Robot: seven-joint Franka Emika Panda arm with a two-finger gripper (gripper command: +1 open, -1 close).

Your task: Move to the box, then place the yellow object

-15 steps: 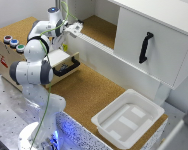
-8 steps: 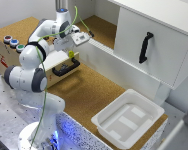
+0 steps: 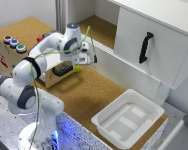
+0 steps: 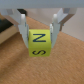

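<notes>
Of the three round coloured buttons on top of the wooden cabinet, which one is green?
The button closest to the cabinet's front edge, lowest in the exterior view. The red one sits farthest back, with the blue one between them.

Yellow object: small yellow-green block, black lettering, clamped between jaws, above worktop. Box: shallow white ridged bin, well apart, on worktop.
</notes>
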